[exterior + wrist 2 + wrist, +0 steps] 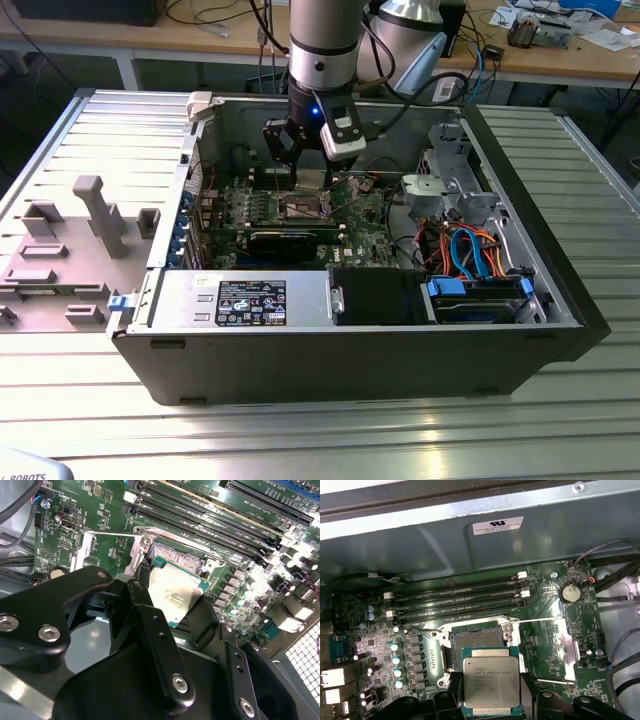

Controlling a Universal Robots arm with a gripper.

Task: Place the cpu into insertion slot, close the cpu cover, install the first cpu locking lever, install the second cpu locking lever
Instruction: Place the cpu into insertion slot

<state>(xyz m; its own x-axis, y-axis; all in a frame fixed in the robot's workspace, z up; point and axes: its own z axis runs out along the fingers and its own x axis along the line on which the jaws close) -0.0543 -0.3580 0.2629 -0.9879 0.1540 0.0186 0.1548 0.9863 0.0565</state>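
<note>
gripper: the gripper [492,696] is pinching the cpu [492,686] by two opposite edges, a black finger [451,692] on each side, in both wrist views.
cpu: metal top faces the first wrist camera. It is held flat over the motherboard [365,215], just beside the slot and partly over its near rim. It looks clear of the contact field, not seated.
slot: the slot [476,645] is open with its contact field bare and nothing in it.
cover: the cover [569,647] looks swung up and away from the slot on its hinge side, with green board showing through its window. This is my read of the silver frame there.
levers: I cannot tell them apart from the cover's thin edges. With the cover up, neither can be locked.
where: the work is inside the open case [400,350] on the table [300,430], in the half of the board by the case's far wall in the exterior view.
progress: step one is in hand. The cpu is grasped and brought to the slot, but insertion is not done.
left: seat the cpu, close the cover, set both levers. My judgement is that it is early in the task, with none of the four steps finished.
</note>
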